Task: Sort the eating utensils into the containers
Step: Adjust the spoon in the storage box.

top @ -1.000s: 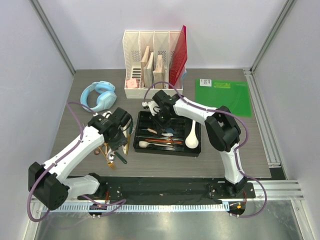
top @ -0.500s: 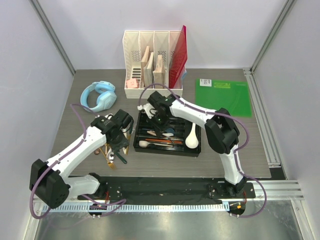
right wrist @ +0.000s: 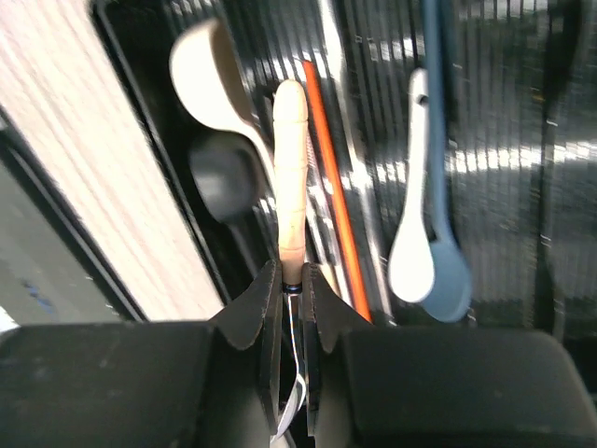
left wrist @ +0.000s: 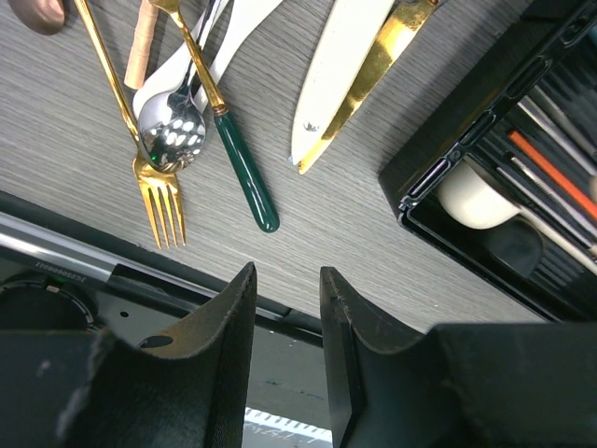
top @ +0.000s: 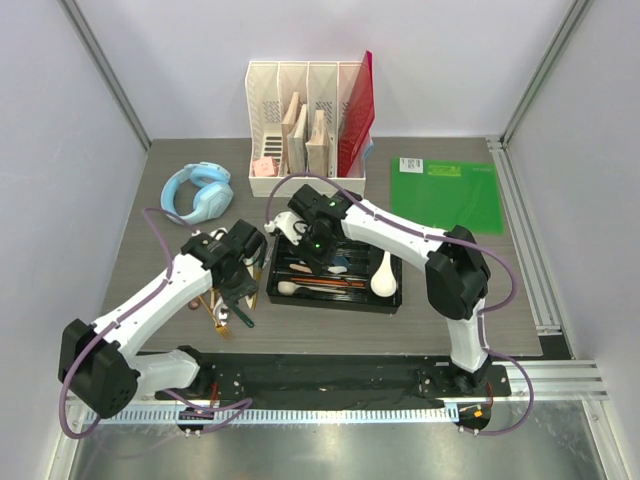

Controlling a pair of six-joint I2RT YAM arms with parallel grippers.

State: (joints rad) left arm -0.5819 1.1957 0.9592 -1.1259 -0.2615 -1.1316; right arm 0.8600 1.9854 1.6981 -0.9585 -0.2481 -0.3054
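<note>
Right pincer (right wrist: 291, 280) is clenched on the metal neck of a wooden-handled utensil (right wrist: 290, 168); over the last second it has slid toward the left end of the tray (top: 335, 307), now above slots already holding a cream spoon (right wrist: 210, 79) and an orange chopstick (right wrist: 331, 187), so drop-off looks next. Left pincer (left wrist: 286, 289) is released and empty, near the loose fork (left wrist: 160, 201) just left of the tray. Room is tight: the tray's left wall and the left arm are both near, so I'd release straight down.
</note>
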